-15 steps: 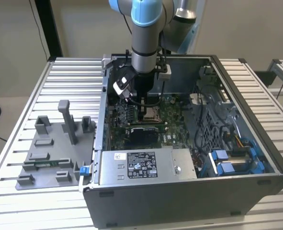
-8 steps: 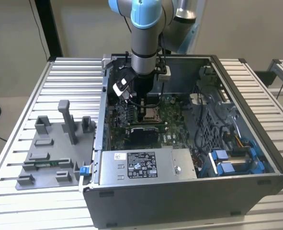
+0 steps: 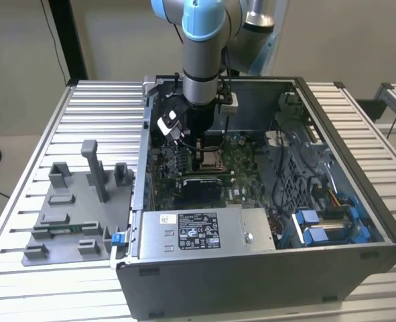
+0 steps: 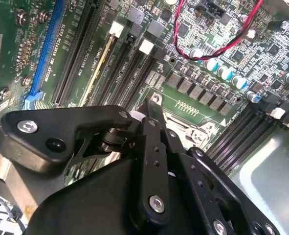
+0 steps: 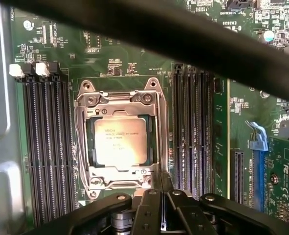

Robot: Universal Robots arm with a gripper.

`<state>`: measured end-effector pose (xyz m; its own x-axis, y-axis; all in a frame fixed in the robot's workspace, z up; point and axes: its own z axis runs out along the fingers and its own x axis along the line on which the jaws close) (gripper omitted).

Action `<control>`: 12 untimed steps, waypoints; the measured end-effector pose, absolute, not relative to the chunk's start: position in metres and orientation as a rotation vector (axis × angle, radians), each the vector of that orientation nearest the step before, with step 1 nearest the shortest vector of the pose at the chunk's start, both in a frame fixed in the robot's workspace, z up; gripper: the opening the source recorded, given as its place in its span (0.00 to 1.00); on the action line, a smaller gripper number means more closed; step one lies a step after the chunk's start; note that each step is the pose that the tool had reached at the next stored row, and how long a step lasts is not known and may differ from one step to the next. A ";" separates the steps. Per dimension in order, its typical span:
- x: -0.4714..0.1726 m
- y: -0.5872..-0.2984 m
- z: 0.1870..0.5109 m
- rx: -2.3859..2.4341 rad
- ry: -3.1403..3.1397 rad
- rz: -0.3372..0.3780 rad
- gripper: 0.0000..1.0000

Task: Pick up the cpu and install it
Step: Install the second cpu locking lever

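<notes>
The cpu (image 5: 119, 143), a small square chip with a pale silver top, lies flat inside the metal-framed socket (image 5: 83, 142) on the green motherboard. In the exterior view the cpu (image 3: 214, 160) shows as a pale square in the middle of the open computer case. My gripper (image 5: 160, 182) hovers low over the board just beside the socket's edge, its black fingers drawn together with nothing between them. Its black linkages (image 4: 151, 161) fill the near part of the second wrist view, and the gripper (image 4: 151, 108) ends close to the socket corner. The gripper (image 3: 199, 153) hangs from the arm inside the case.
Black memory slots (image 5: 41, 147) flank the socket on both sides. The case walls (image 3: 345, 174) enclose the arm, with a power supply (image 3: 204, 231) at the front and blue drive brackets (image 3: 325, 225). A grey fixture tray (image 3: 70, 201) stands on the slatted table at the exterior view's left.
</notes>
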<state>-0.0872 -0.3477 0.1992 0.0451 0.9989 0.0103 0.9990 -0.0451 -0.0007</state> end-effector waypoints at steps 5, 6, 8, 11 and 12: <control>-0.088 -0.348 0.199 -2.265 -2.165 -0.011 0.00; -0.088 -0.349 0.199 -2.265 -2.165 -0.011 0.00; -0.089 -0.349 0.199 -2.266 -2.165 -0.011 0.00; -0.091 -0.349 0.199 -2.266 -2.165 -0.010 0.00; -0.092 -0.349 0.199 -2.266 -2.165 -0.010 0.00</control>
